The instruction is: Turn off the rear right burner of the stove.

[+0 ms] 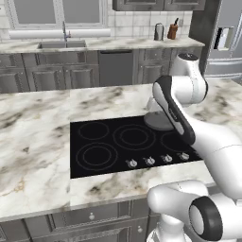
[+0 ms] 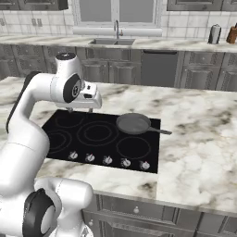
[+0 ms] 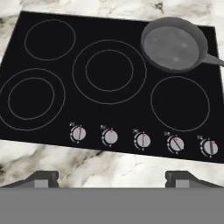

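The stove (image 3: 109, 78) is sitting flush in the marble island counter (image 1: 33, 142), a black glass cooktop with five small silver knobs (image 3: 143, 140) running along its front edge. A grey frying pan (image 3: 174, 43) is resting on the rear right ring, its handle pointing off toward the right edge.

The gripper (image 3: 111, 177) is hanging high above the front of the stove, looking down on the knob row, with its two dark fingertips (image 3: 43, 177) standing wide apart and holding nothing (nothing is even near them).

The risk from here, as I judge it, is picking the wrong knob. The five are sitting close together and looking nearly alike, though the fourth from the left seems to be pointing at a slant while the others are pointing roughly upright. Coming down slightly off-centre could have the fingers closing on a neighbour, or slipping off the small round cap without turning it.
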You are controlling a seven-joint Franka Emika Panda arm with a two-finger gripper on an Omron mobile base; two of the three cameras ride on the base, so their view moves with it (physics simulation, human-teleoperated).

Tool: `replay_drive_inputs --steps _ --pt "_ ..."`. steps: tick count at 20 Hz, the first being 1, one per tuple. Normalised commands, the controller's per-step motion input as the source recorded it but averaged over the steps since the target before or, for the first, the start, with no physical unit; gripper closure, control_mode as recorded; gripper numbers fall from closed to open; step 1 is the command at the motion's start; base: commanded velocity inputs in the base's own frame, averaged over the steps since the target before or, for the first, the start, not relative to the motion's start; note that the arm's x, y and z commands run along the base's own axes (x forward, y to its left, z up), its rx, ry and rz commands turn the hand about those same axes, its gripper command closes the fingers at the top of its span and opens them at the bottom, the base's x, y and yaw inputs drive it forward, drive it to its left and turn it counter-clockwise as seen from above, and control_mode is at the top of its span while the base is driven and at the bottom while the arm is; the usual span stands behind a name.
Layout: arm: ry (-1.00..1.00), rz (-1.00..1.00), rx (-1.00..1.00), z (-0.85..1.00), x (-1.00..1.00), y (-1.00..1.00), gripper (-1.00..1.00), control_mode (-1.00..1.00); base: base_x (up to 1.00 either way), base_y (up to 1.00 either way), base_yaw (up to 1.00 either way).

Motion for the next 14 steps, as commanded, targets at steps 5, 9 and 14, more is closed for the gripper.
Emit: replay_drive_inputs --steps 5,9,14 --pt "0.04 0.03 0.03 -0.06 -0.10 -0.51 -1.00 -1.00 0.00 0.00 0.00" --pt "0.06 0.12 -0.01 -0.26 -0.03 -0.54 -1.00 -1.00 0.00 0.00 0.00" --pt "0.09 0.23 -0.08 -0.43 0.00 -0.41 -1.00 -1.00 0.00 0.00 0.00"
